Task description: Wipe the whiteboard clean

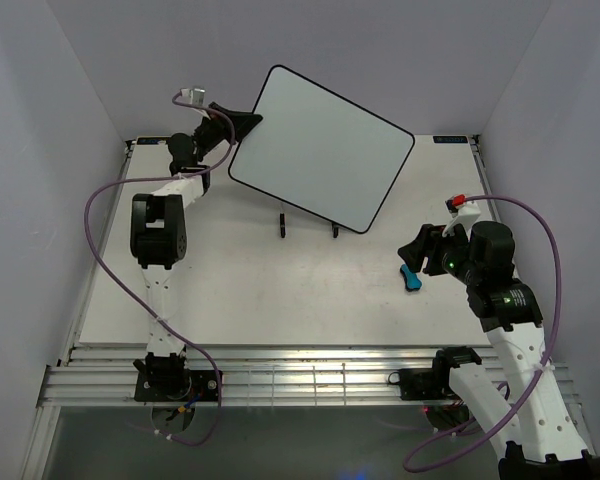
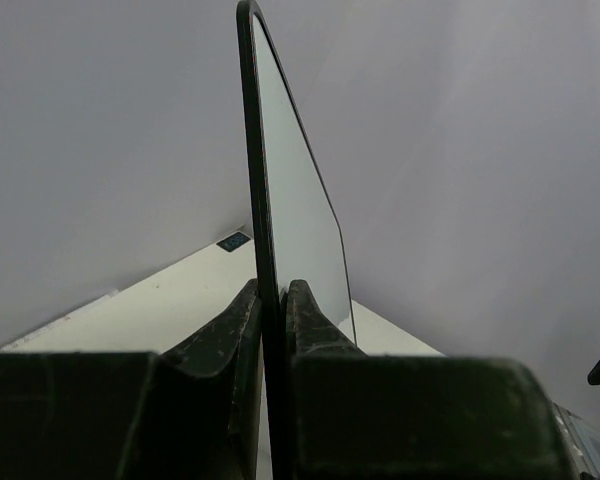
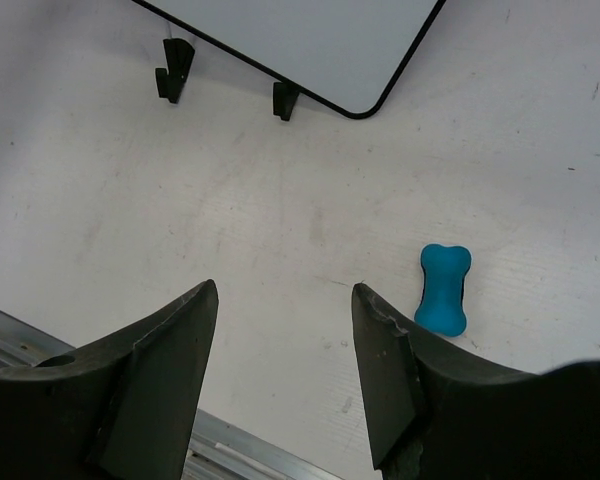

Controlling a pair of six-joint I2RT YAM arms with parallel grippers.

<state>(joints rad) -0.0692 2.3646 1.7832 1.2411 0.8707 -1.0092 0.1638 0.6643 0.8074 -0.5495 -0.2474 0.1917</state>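
Note:
The whiteboard (image 1: 320, 147) is a glossy white board with a thin black rim, tilted, with no writing showing on it. My left gripper (image 1: 242, 125) is shut on its left edge; in the left wrist view the board (image 2: 290, 200) runs edge-on between the two closed fingers (image 2: 230, 330). The board's lower right corner shows in the right wrist view (image 3: 310, 40). A small blue bone-shaped eraser (image 1: 410, 277) lies on the table, also in the right wrist view (image 3: 443, 288). My right gripper (image 1: 417, 250) is open and empty, above the eraser.
Two black feet of the wire easel stand (image 1: 282, 226) rest on the table below the board, also in the right wrist view (image 3: 172, 67). Grey walls close in the back and sides. An aluminium rail (image 1: 310, 380) runs along the table's near edge.

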